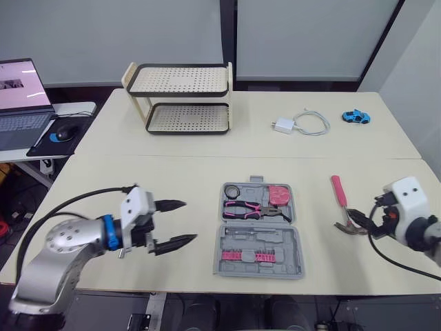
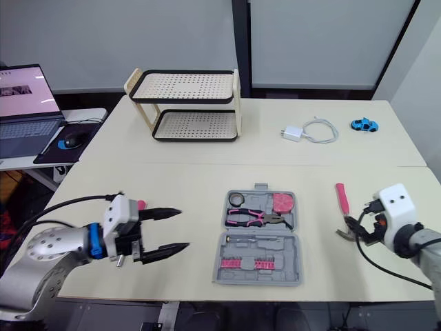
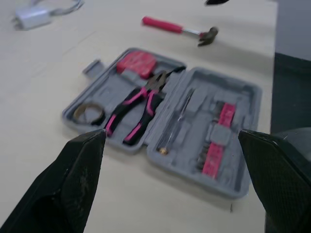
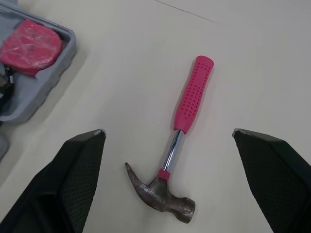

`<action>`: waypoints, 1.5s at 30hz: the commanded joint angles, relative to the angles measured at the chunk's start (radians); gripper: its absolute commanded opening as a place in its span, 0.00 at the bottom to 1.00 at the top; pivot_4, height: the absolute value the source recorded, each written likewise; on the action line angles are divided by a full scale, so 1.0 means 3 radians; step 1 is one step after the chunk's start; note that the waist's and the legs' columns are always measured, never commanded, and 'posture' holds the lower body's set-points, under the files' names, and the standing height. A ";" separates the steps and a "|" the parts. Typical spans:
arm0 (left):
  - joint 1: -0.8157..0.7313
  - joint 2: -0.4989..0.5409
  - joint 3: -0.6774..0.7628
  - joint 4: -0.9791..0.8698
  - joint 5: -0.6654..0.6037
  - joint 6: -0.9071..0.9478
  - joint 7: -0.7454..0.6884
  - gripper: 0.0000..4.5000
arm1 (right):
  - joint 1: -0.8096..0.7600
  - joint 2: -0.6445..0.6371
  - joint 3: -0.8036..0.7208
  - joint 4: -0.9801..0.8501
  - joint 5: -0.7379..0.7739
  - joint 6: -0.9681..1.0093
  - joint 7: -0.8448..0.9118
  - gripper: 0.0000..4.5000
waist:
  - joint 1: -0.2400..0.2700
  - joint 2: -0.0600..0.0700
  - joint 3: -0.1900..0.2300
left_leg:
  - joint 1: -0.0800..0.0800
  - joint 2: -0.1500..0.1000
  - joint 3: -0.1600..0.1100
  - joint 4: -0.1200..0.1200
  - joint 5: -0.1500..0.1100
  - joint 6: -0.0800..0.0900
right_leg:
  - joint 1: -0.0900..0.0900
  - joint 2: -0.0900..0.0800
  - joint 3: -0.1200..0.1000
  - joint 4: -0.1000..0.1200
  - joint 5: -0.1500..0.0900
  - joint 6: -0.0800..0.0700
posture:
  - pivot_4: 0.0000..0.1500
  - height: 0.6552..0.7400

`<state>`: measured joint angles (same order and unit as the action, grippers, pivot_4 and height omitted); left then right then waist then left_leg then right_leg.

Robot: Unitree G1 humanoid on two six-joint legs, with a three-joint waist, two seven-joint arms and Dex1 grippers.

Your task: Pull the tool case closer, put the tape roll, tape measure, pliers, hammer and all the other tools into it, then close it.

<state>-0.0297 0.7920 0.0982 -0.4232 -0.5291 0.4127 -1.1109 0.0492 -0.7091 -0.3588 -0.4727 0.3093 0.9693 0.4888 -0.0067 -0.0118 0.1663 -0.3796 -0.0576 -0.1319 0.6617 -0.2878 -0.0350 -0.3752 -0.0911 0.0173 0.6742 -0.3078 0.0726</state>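
- The tool case (image 1: 260, 231) lay open near the front middle of the bench (image 1: 131, 169), its long axis running left to right and its two halves laid flat, one behind the other.
- The far half held the tape roll (image 1: 231, 190) at its left end, the pink tape measure (image 1: 278, 194) at its right end, and the pliers (image 1: 251, 209) just in front of both.
- The pliers lay along the case's length, pink handles to the left and nose to the right.
- The near half carried a pink strip of bits (image 1: 249, 256).
- The hammer (image 1: 342, 200) lay flat on the bench, well to the right of the case. Its long axis ran front to back, with the pink handle pointing away from the robot and leaning slightly left, and the steel head at the near end.
- The right end effector (image 4: 167, 132) was spread wide and held nothing, its fingers (image 4: 73, 184) standing on either side of the hammer's head end.
- The left end effector (image 1: 190, 221) hovered left of the case, fingers pointing right toward it, wide open and empty.
- At the far side stood a two-tier rack (image 1: 180, 96), a white charger with cable (image 1: 300, 124) and a blue toy car (image 1: 356, 117).
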 commanded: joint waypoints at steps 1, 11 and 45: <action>-0.0200 0.0000 -0.0151 -0.0122 -0.0100 0.0036 -0.0090 1.00 | -0.0115 0.0098 0.0055 0.0195 -0.0128 -0.0143 -0.0188 1.00 | -0.0005 0.0001 0.0000 | 0.0000 0.0000 -0.0001 0.0000 0.0000 0.0000 | 0.0000 0.0001 -0.0001 0.0000 0.0000 0.0000 | 1.00 1.00; -0.0726 -0.0222 -0.0566 -0.0150 -0.0175 0.0049 -0.0194 1.00 | -0.0503 0.0284 0.0353 0.1125 -0.0241 -0.0529 -0.0207 1.00 | -0.0067 0.0001 0.0000 | 0.0001 0.0001 -0.0002 0.0001 0.0000 0.0001 | 0.0000 0.0004 -0.0001 0.0006 0.0000 0.0000 | 1.00 1.00; -0.1050 -0.0257 -0.0767 -0.0069 -0.0076 0.0127 -0.0098 1.00 | -0.0671 0.0570 0.0426 0.1478 -0.0265 -0.0572 -0.0454 0.02 | -0.0076 0.0001 0.0000 | 0.0002 -0.0001 -0.0004 0.0004 0.0001 0.0000 | 0.0000 0.0005 -0.0001 0.0009 0.0000 0.0000 | 1.00 1.00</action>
<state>-0.3385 0.7096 -0.1412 -0.4341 -0.5491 0.4674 -1.1333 -0.1621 -0.5400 -0.2097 0.0097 0.2208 0.7969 0.3534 -0.0294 -0.0116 0.1662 -0.3791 -0.0577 -0.1331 0.6627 -0.2875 -0.0350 -0.3753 -0.0895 0.0170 0.6770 -0.3078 0.0727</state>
